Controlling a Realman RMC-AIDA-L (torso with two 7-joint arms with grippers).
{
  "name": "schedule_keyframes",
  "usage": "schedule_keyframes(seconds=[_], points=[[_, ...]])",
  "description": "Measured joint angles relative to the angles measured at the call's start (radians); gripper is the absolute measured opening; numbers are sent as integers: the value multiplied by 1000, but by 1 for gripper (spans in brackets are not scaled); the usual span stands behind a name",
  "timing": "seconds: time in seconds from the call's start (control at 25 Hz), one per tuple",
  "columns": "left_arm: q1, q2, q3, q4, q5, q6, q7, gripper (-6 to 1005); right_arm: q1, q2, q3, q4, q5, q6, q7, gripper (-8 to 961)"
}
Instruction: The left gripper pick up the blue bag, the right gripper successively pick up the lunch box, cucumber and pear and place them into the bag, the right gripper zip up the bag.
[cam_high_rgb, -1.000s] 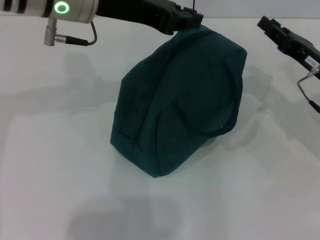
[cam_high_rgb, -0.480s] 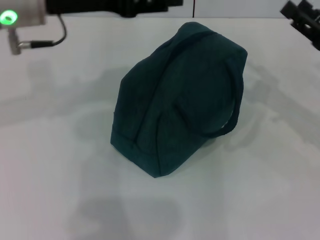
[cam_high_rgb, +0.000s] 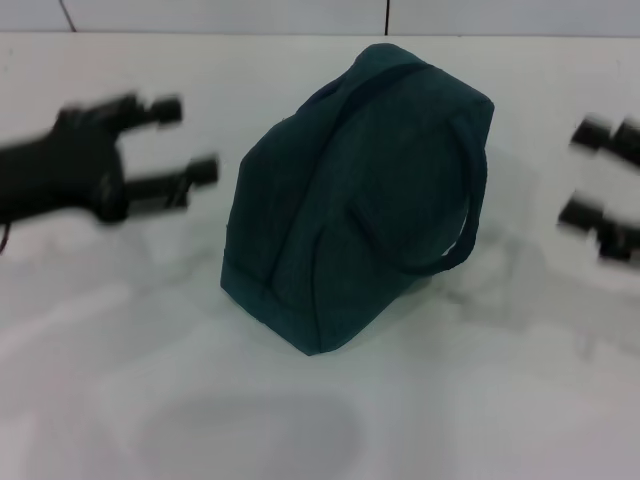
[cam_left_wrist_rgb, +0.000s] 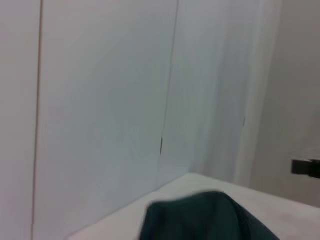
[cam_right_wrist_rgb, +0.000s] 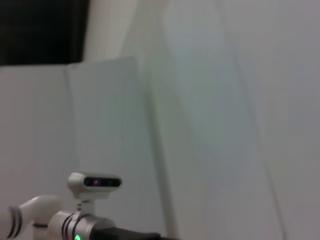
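Teal-blue fabric, the blue bag (cam_high_rgb: 355, 195) sits closed mid-frame; the left gripper (cam_high_rgb: 180, 145) has dropped to middle left, fingers spread, the right gripper (cam_high_rgb: 598, 175) likewise at right edge: task apparently finished

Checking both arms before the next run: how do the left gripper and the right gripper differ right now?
The left gripper sits on the blue bag's left with its arm in view; the right gripper sits on its right, cut off at the frame edge. Both are black, open, empty and clear of the bag.
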Motion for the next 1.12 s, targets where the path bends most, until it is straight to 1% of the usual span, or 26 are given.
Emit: schedule_keyframes(seconds=[0.12,0.28,0.4,0.52,0.68,0.72,0.8,0.84,1.12], points=[[48,1,-39,-100,4,65,135,834,-28,20,0,3,-76,2,-58,870],[97,0,-51,-231,65,80,317,834,-65,55,-1,21,-152,48,-124,870],[110,-2,-53,-337,105,48,439,834,-86,78,-1,27,-187,124,-154,870],[109,1,-53,-444,110,-22,500,834,-105,99,-1,31,-223,232,-172,870],[107,1,-75,-514,110,-60,556,833,-130,121,0,36,-227,331,-226,870],[108,0,-90,-528,110,-61,573,833,-130,121,0,36,-227,331,-226,870],[108,-1,-103,-539,111,-61,584,833,-137,133,1,36,-227,393,-241,870],[109,-1,-103,-542,112,-61,584,833,-137,134,2,36,-228,402,-241,870],[112,1,-105,-544,160,-47,582,833,-140,138,-5,37,-230,407,-243,870]])
